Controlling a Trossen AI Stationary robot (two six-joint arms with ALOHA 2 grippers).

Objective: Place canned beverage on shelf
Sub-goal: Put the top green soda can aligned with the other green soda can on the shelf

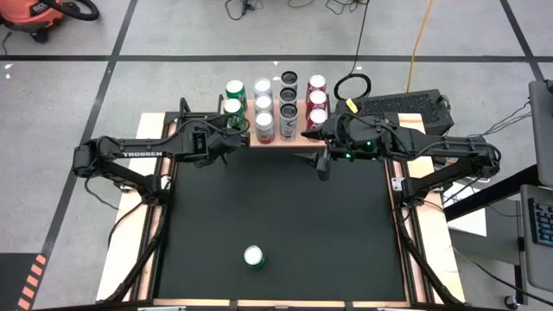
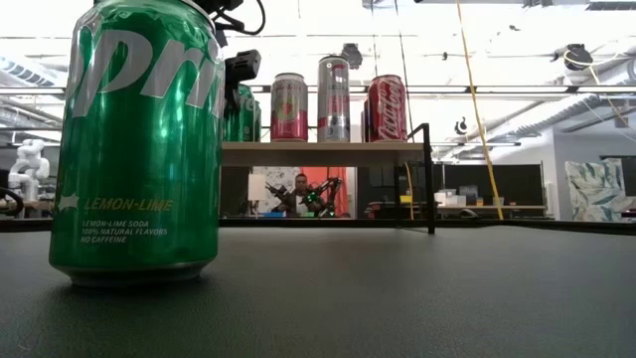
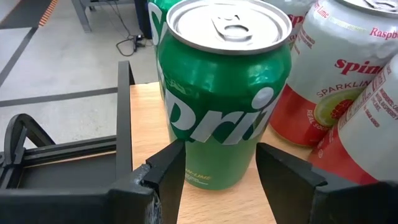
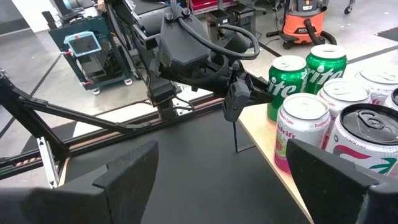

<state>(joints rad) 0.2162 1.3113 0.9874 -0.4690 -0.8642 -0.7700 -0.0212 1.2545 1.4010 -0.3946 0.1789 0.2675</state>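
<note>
Right, from overhead the left gripper [image 1: 231,130] sits at the near left corner of the shelf [image 1: 285,141], pointed at a green Sprite can [image 1: 232,106] that stands on the wood with another green can [image 1: 235,88] behind it. That view does not show its fingers clearly.

The left wrist view fills it in. The Sprite can [image 3: 224,93] is upright on the light plank [image 3: 146,112], and the two dark fingers [image 3: 168,171] are partly spread just in front of its base, one to each side. The gap looks narrower than the can, so this is no pinch. Whether the tips touch the can, I cannot tell. Spindrift cans [image 3: 329,81] crowd close beside it.

Over to the right gripper [image 1: 321,164]. From above it hangs over the black table [image 1: 276,216], just off the shelf's front edge. Its own camera shows the fingers [image 4: 134,171] spread wide with nothing between them, and it looks across at the left gripper [image 4: 239,93] reaching the green can [image 4: 283,81].

Down at table height, a second Sprite can [image 2: 139,149] fills the foreground, upright on the table. Overhead it stands alone [image 1: 253,257], well apart from both arms. This low view shows the shelf plank [image 2: 318,152] raised on thin black legs, and a person [image 2: 301,189] far behind beneath it.
</note>
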